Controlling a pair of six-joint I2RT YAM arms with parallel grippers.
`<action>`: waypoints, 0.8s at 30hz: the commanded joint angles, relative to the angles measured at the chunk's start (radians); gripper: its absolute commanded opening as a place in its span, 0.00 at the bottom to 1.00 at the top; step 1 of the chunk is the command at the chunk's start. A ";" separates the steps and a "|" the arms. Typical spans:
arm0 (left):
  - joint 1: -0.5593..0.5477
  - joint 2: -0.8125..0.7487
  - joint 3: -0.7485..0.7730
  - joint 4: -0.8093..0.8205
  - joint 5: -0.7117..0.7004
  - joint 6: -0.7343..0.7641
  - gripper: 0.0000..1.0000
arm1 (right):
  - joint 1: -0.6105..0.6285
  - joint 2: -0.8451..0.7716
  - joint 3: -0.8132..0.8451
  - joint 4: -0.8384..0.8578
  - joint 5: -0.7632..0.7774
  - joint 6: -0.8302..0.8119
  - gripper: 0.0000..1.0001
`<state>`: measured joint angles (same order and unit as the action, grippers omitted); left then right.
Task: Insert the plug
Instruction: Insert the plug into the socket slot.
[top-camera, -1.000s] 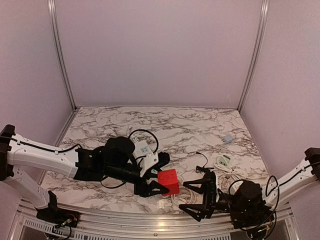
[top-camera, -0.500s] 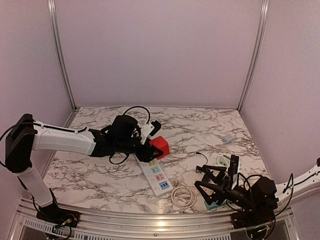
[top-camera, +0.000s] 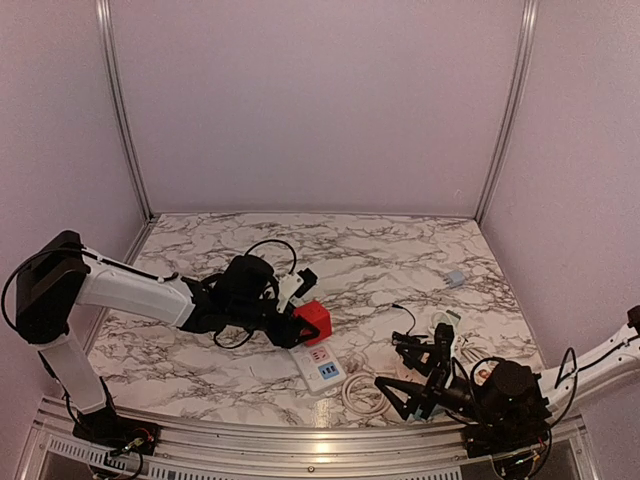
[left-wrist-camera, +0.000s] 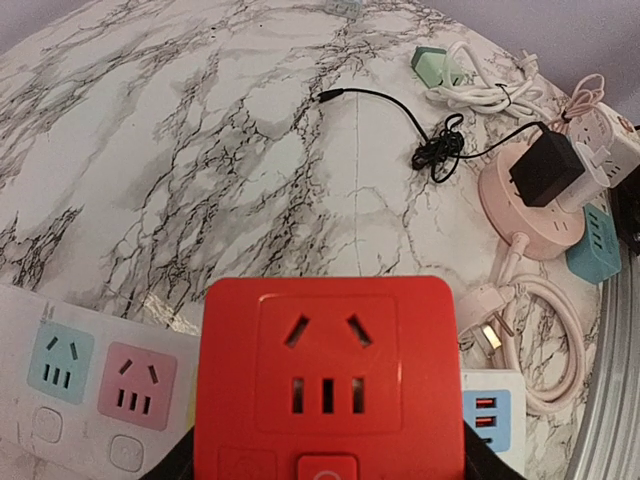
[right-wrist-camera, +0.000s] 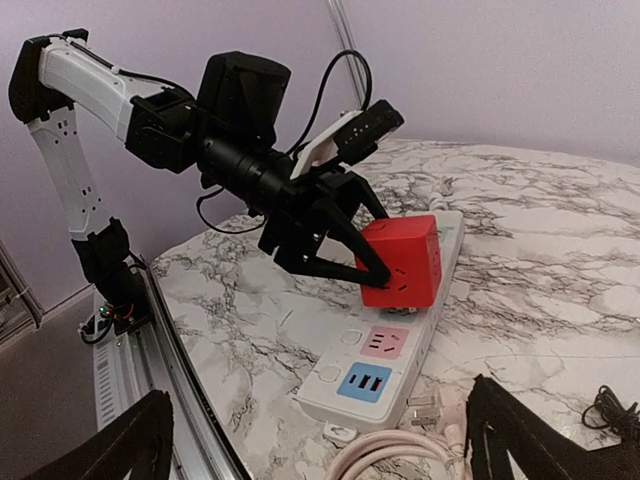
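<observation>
Fingers of my left gripper (top-camera: 298, 322) clamp the red cube plug (left-wrist-camera: 327, 375) above the white power strip (right-wrist-camera: 385, 370); my right gripper (top-camera: 400, 375) stands wide open, empty.

L arm (top-camera: 130, 293): white shells, black joints & wrist, thin black cable looping over wrist, white cam bracket on top. R arm (top-camera: 598, 362): same white/black, black cable loops nr wrist. Fingers (right-wrist-camera: 325, 255): matte black, angular struts.

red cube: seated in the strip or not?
Not seated. The red cube is just above the strip, with the left gripper shut on it.
</observation>
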<state>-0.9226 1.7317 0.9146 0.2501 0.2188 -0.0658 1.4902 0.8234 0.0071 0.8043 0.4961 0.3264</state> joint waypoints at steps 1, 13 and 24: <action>-0.037 -0.052 -0.055 0.070 0.007 -0.053 0.00 | 0.004 0.025 -0.030 0.015 0.012 0.006 0.96; -0.143 -0.100 -0.069 0.030 -0.155 -0.090 0.00 | 0.004 0.027 -0.028 0.012 0.016 0.006 0.96; -0.166 -0.047 -0.041 0.013 -0.213 -0.094 0.00 | 0.003 0.020 -0.029 0.011 0.022 0.005 0.96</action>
<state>-1.0740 1.6657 0.8375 0.2749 0.0284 -0.1585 1.4902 0.8520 0.0071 0.8066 0.5056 0.3264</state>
